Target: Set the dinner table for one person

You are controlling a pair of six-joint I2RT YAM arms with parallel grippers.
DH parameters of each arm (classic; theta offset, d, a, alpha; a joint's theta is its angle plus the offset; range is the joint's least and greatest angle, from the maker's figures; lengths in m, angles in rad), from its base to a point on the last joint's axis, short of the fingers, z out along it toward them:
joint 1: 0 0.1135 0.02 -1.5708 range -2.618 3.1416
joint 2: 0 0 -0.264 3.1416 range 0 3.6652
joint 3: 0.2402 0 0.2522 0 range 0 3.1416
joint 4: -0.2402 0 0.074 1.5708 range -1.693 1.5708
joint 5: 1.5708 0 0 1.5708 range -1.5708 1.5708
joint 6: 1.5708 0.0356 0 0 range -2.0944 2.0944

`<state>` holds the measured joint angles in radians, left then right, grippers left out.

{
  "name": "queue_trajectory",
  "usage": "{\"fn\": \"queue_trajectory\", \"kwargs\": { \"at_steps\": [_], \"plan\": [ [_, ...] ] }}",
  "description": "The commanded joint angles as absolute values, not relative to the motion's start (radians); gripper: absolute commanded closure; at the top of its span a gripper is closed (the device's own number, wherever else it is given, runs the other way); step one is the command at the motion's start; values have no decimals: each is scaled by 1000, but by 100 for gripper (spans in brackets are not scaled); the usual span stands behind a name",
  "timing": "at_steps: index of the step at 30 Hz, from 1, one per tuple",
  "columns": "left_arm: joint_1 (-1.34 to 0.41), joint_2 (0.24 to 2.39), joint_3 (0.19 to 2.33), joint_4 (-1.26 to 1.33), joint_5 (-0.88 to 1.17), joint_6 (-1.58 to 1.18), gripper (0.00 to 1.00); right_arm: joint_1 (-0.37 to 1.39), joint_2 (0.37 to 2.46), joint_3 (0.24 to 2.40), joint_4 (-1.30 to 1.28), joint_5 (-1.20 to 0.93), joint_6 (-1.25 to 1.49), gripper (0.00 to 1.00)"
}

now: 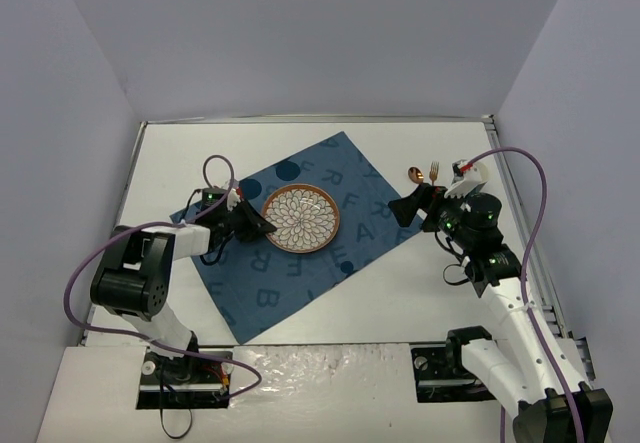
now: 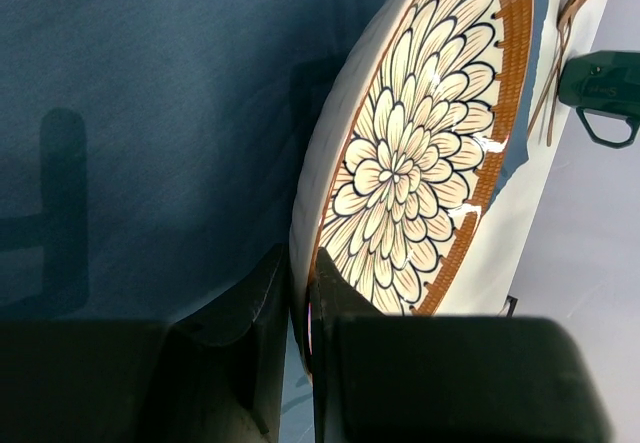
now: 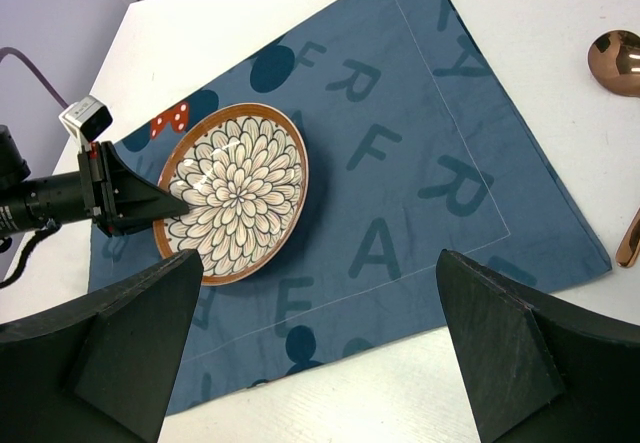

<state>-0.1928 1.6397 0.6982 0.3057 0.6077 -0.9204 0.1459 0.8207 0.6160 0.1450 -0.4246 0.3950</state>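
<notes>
Though the left gripper was clamped on the plate's rim, mid-placemat on the rigid white dinner table, the right gripper gaped wide. The glazed plate looked stiff, slick and breakable, so a rim hold suited it.

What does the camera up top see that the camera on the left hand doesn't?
Only the top view shows both arms whole, the whole blue placemat with its letters, and the white table around it. Only the left wrist view shows, close up, the left gripper pinching the rim of the flowered plate between its fingers. Both show that plate on the blue cloth and the copper cutlery.
</notes>
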Motion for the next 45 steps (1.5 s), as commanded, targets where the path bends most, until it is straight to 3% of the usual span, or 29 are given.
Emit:
{"fn": "queue_trajectory", "kwargs": {
  "at_steps": [1, 7, 9, 12, 14, 18, 26, 31, 39, 45],
  "plan": [
    [-178, 1619, 719, 508, 700, -960, 100, 153, 822, 620, 212, -430, 388, 0],
    [-178, 1652, 713, 514, 700, -966, 100, 155, 825, 614, 215, -433, 390, 0],
    [-178, 1654, 702, 518, 698, -978, 94, 153, 825, 612, 215, -433, 386, 0],
    [-174, 1653, 698, 496, 690, -985, 78, 153, 825, 607, 215, -434, 380, 0],
    [-171, 1648, 699, 457, 682, -985, 61, 153, 824, 607, 216, -433, 380, 0],
    [-164, 1603, 712, 338, 636, -948, 42, 153, 816, 610, 209, -415, 375, 0],
    [-164, 1401, 885, -162, 421, -771, 3, 153, 828, 698, 113, -183, 363, 0],
    [-161, 1265, 1041, -479, 231, -592, 3, 155, 856, 784, 41, 95, 321, 1],
    [-156, 1152, 1129, -634, 54, -414, 3, 144, 1104, 964, -154, 348, 277, 0],
    [-149, 1103, 1098, -661, 23, -330, 3, 92, 1268, 1022, -123, 333, 238, 3]
  ]
}}
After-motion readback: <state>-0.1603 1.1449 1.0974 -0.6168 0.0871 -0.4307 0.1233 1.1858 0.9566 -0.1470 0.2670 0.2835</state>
